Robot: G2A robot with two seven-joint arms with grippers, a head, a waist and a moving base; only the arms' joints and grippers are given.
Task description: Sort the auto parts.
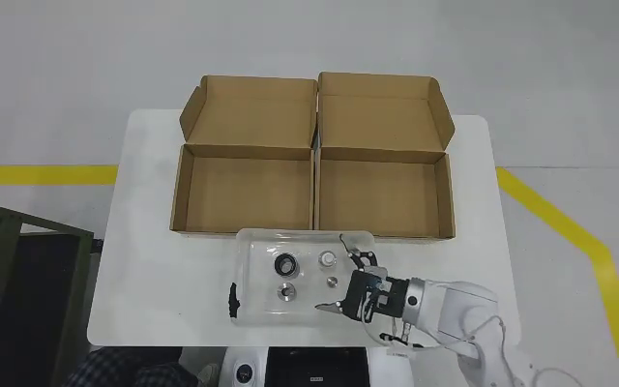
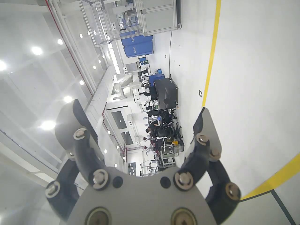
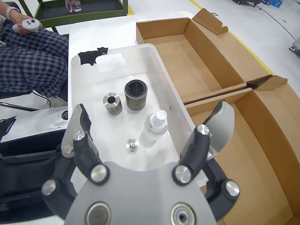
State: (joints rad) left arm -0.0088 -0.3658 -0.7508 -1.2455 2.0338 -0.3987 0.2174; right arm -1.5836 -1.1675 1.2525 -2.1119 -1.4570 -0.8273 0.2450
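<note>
A clear plastic bin (image 1: pixel 256 240) (image 3: pixel 164 69) at the table's front holds several parts: a dark cylindrical bearing (image 1: pixel 284 263) (image 3: pixel 135 93), a steel bushing (image 1: pixel 286 292) (image 3: pixel 112 103), a small white bottle (image 1: pixel 327 259) (image 3: pixel 156 125) and a small silver nut (image 1: pixel 333 282) (image 3: pixel 132 145). My right gripper (image 1: pixel 340 273) (image 3: pixel 152 114) hangs open over the bin's right end, nothing between its fingers, just above the bottle and nut. My left gripper (image 2: pixel 140 113) is open and empty, facing the room away from the table.
Two open cardboard boxes (image 1: pixel 242 193) (image 1: pixel 384 197) stand side by side behind the bin, lids folded back. Black tape (image 3: pixel 90 56) and a paper label mark the bin's far end. A seated person holding a controller (image 3: pixel 27 24) is beside the table.
</note>
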